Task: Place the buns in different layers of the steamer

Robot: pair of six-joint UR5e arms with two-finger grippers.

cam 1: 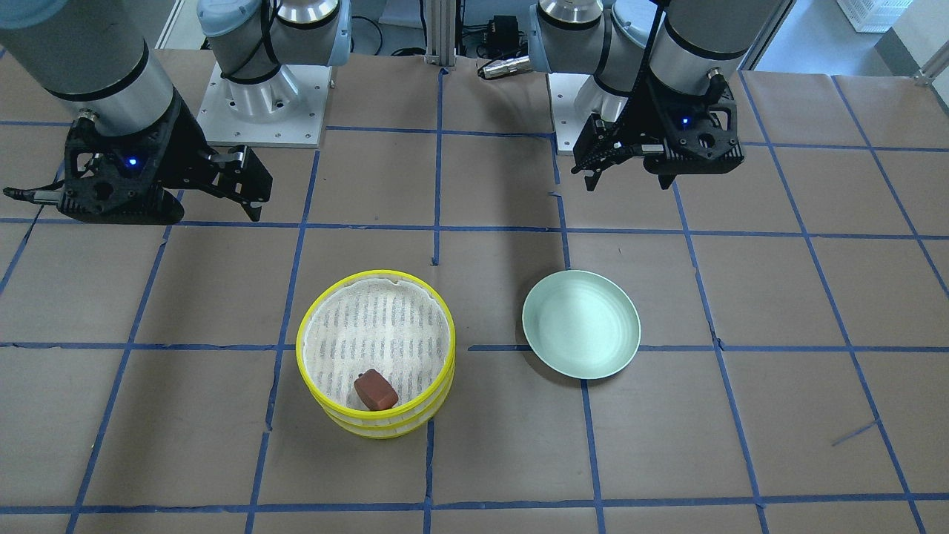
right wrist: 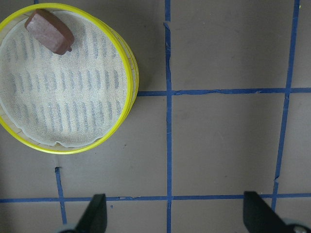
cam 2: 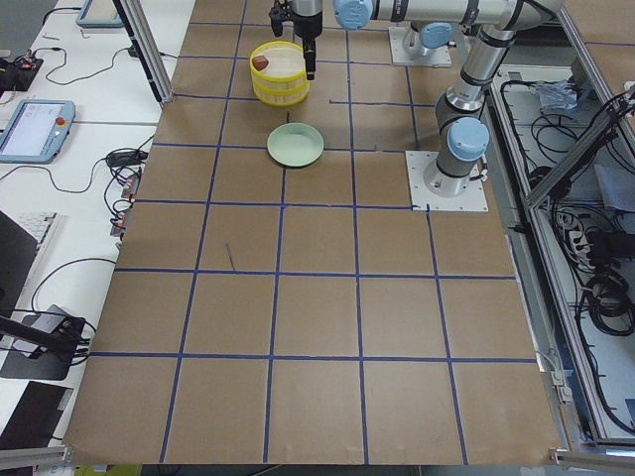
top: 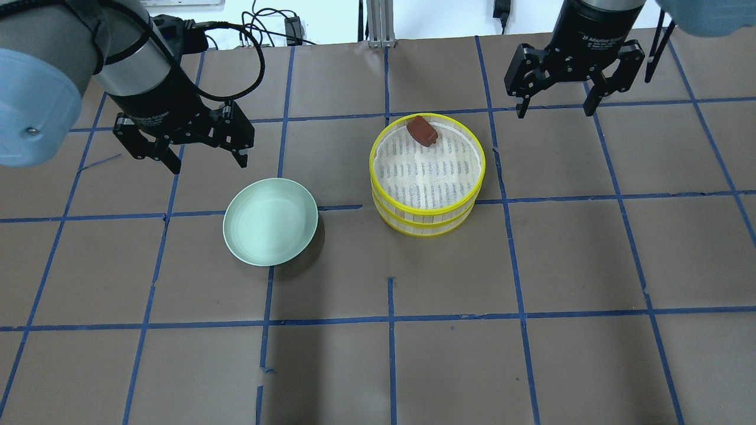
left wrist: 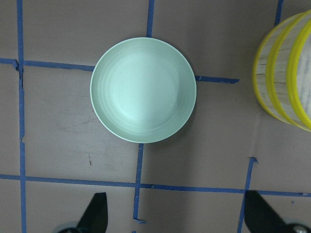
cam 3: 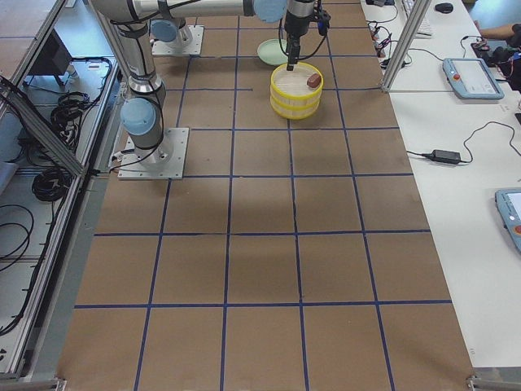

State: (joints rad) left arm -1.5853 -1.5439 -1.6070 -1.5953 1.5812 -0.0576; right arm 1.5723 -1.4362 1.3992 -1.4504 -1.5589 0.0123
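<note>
The steamer [top: 428, 208] stands mid-table as a stack of yellow-rimmed layers. It also shows in the front view [cam 1: 302, 348] and both wrist views [left wrist: 286, 73] [right wrist: 127, 73]. The reddish-brown bun [top: 422, 130] lies on the top layer's mesh floor by the rim, also seen in the front view [cam 1: 376, 390] and the right wrist view [right wrist: 49, 31]. The white bun is hidden or out of view. My left gripper [top: 208, 162] hovers open and empty behind the plate. My right gripper [top: 555, 109] hovers open and empty beyond the steamer's right side.
An empty pale green plate [top: 270, 221] sits left of the steamer, directly under the left wrist camera [left wrist: 143, 90]. Blue tape lines grid the brown table. The arm bases [cam 1: 259, 104] stand at the table's robot side.
</note>
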